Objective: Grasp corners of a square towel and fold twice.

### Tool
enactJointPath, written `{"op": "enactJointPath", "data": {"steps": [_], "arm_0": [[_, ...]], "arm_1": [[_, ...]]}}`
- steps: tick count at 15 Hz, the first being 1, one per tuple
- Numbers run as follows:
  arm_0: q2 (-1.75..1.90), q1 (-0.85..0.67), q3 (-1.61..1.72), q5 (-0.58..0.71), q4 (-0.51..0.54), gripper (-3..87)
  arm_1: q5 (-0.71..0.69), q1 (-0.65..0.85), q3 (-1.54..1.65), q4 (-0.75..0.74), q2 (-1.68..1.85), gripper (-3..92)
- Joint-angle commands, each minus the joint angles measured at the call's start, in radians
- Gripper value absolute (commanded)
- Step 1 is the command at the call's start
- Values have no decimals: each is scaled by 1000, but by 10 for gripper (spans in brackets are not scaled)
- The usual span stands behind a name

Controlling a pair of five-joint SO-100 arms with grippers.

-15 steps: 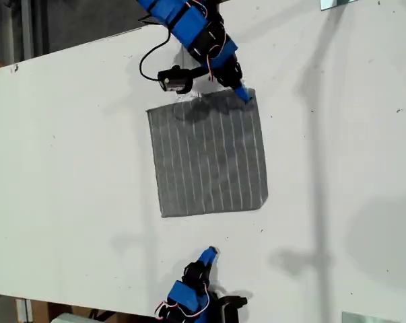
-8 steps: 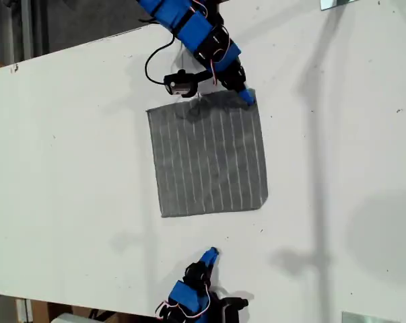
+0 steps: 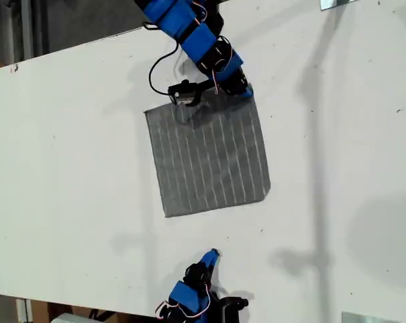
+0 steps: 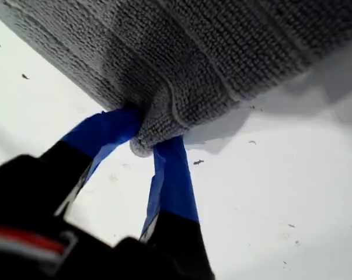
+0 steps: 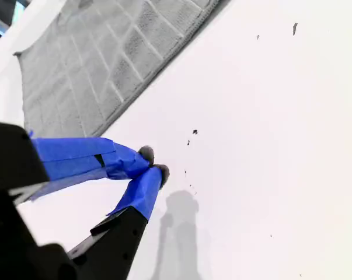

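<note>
Your first gripper (image 4: 145,137) has pinched a far corner (image 3: 246,96) of the towel (image 3: 209,161), your second gripper (image 5: 153,164) rests closed off it; next lift gently.

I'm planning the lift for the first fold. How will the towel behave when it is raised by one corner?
Probably floppy: the towel lies flat on the table, and the corner bunches where my first gripper pinches it, so the rest should hang and drag. It looks thin, so likely light. The looped weave should give the pads some grip.
</note>
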Motion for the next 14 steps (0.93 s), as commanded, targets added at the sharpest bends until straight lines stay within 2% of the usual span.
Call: {"op": "enactJointPath", "data": {"steps": [1, 2, 4, 6, 8, 11, 14], "arm_0": [[8, 9, -43, 8, 29, 0], [6, -17, -63, -18, 80, 0], [-37, -40, -114, 29, 46, -1], [-189, -78, -270, 176, -17, 4], [-560, -155, -486, 227, -63, 39], [-1275, -126, -946, 252, -44, 39], [-1513, -98, -1098, 196, -23, 96]], "arm_1": [[-14, 41, -29, -32, -31, -2], [-14, 41, -35, -32, -35, -2], [-14, 41, -38, -32, -37, -2], [-21, 51, -38, -31, -31, -2], [-26, 55, -41, -25, -26, -2], [-28, 57, -41, -25, -26, -2], [-28, 49, -41, -17, -14, -2]]}}
